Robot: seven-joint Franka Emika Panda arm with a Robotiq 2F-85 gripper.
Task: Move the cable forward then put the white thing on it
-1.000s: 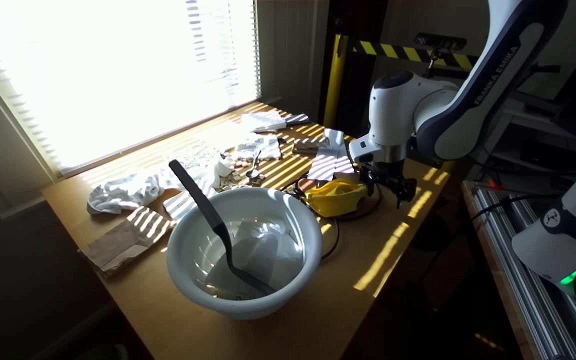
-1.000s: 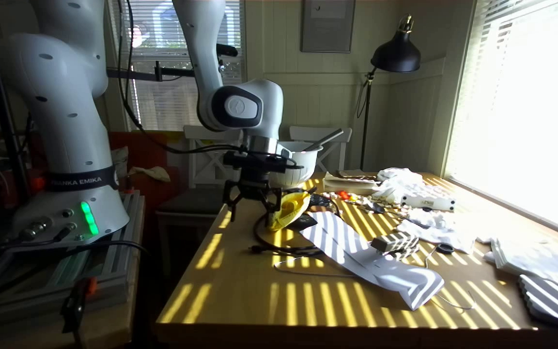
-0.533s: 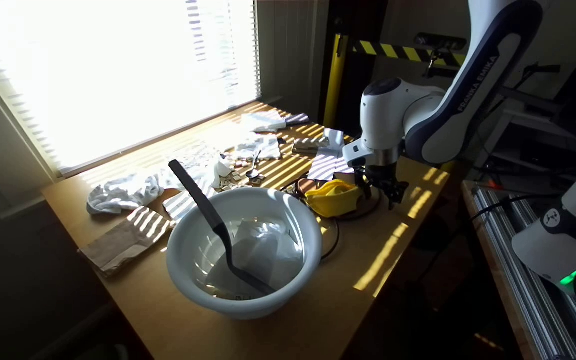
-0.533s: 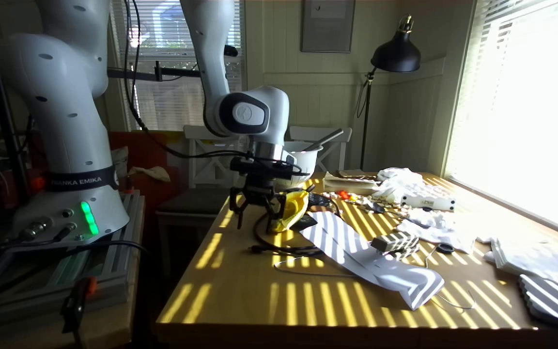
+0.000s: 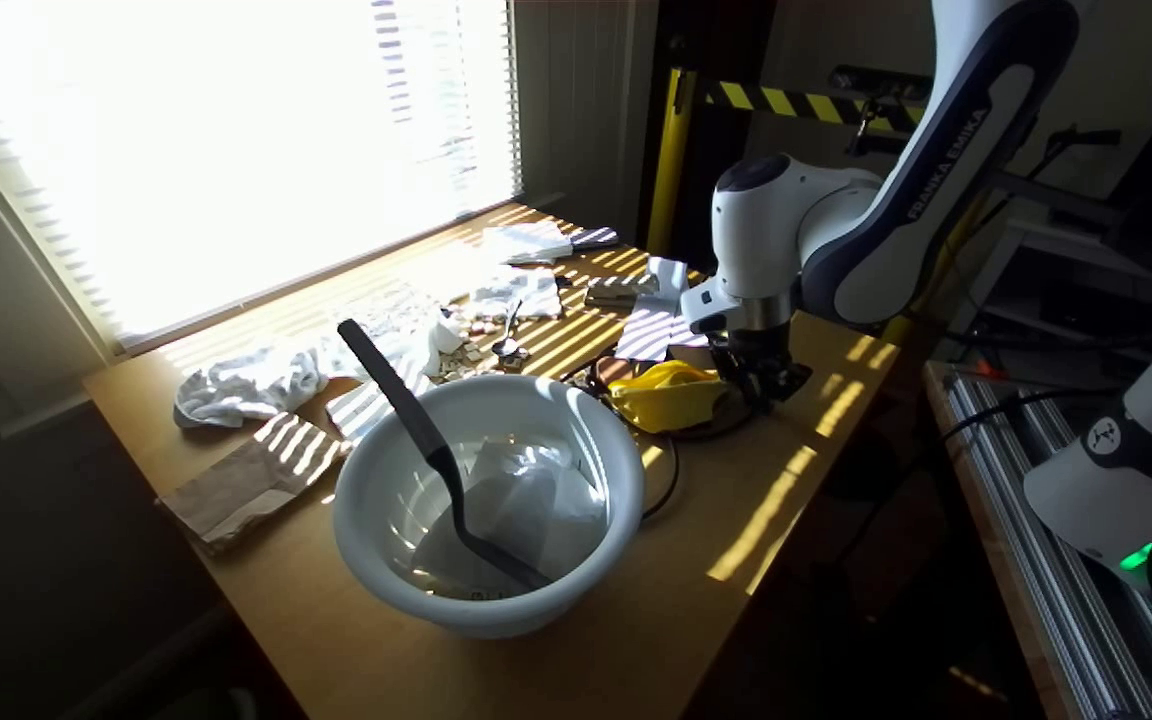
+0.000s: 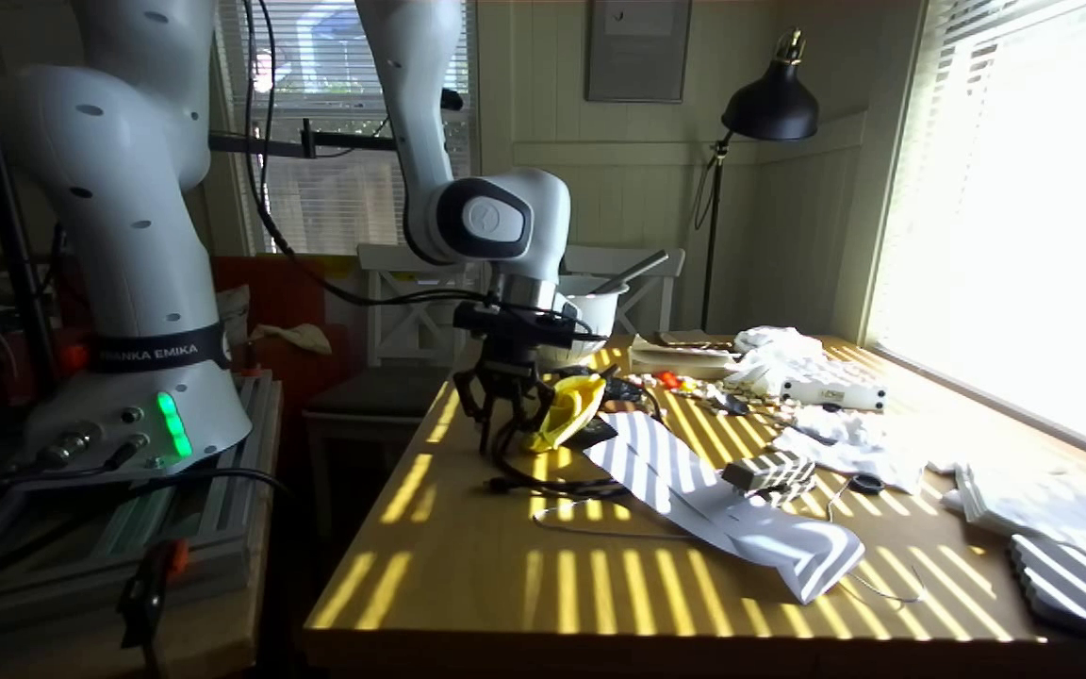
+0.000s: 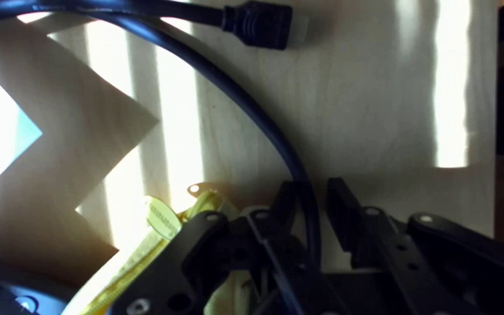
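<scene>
- Gripper (image 7: 313,188): closing, jaws partly shut and directed down at the table (image 6: 449,575), with the cable (image 7: 273,131) running between them.
- Fingers (image 7: 343,211): in the wrist view a strip of table shows between the cable and the finger at the right; whether the cable touches the opposite finger cannot be told.
- Cable: on the table, curving beside the yellow cloth (image 5: 666,397) in both exterior views.
- Black plug (image 7: 264,25): lying near the cable, well apart from the fingers; whether it belongs to the same length cannot be told.
- Yellow cloth: just beside the gripper; contact cannot be determined.
- White paper (image 6: 661,467): lying on the table near the cable, striped by sunlight.
- White bowl (image 5: 351,510): upright on the table, a black spatula (image 5: 388,385) leaning in it with its handle above the rim.
- White cloth (image 5: 246,385): crumpled on the table, a brown paper bag (image 5: 241,490) near it.
- Several white items are in view; which one the task means cannot be told.
</scene>
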